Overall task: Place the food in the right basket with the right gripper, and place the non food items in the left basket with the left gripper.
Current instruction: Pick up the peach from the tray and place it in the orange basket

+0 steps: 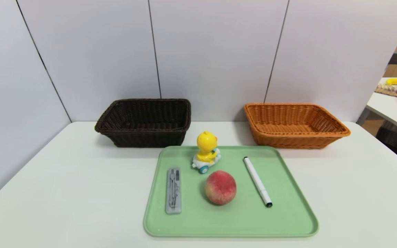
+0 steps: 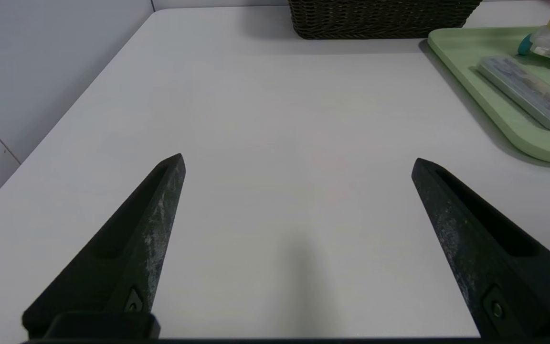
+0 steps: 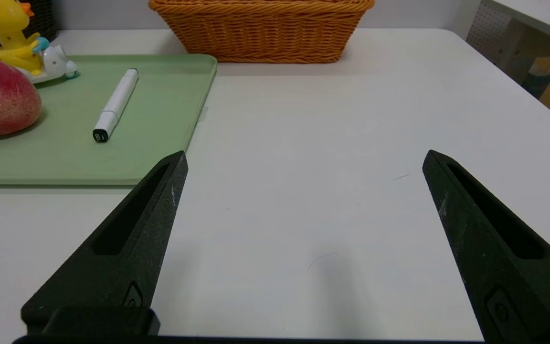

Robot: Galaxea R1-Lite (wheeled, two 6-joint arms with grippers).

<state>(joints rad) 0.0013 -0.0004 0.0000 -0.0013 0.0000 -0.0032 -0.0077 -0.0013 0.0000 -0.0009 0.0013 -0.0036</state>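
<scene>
A sorting job waits at its start on a white table (image 1: 64, 193): a pale green tray (image 1: 288, 220) at the near centre carries all four items, and neither basket appears to hold anything. The peach (image 1: 220, 187) sits mid-tray, with the yellow duck toy (image 1: 206, 150) just beyond it at the tray's far edge, the flat grey case (image 1: 173, 190) well to its left and the white pen (image 1: 257, 181) lying lengthwise to its right, black tip nearest the robot. At the far side stand the dark brown basket (image 1: 145, 122) on the left and the orange-tan basket (image 1: 293, 124) on the right. The left gripper (image 2: 299, 162) hovers over bare table left of the tray, jaws spread wide and holding nothing; the right gripper (image 3: 303, 160) does the same to the tray's right. The peach looks like the natural first pick, and a good grasp would likely bring the right jaws down astride its widest part, clear of the pen beside it and the duck behind, closing gently since a round fruit can roll or bruise. Carrying it high enough to clear the flared wicker rim before releasing would probably keep it from catching. The left arm does best waiting until the tray is free.
</scene>
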